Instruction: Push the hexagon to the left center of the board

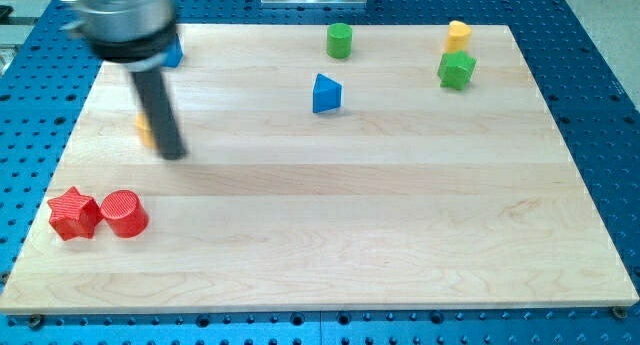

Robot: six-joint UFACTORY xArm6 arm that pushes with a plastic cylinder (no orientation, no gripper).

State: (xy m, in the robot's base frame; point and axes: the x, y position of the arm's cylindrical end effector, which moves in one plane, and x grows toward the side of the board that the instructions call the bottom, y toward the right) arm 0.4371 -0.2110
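The yellow hexagon (146,130) is at the board's left side, mostly hidden behind my rod; only a yellow sliver shows at the rod's left edge. My tip (173,152) rests on the board just right of and below that sliver, apparently touching the block. The rod is motion-blurred.
A blue cube (174,54) sits partly hidden behind the rod at the view's top left. A blue triangle (326,93) lies at top centre, a green cylinder (340,40) above it. A yellow block (458,34) and green block (456,70) sit top right. A red star (73,213) and red cylinder (124,213) lie bottom left.
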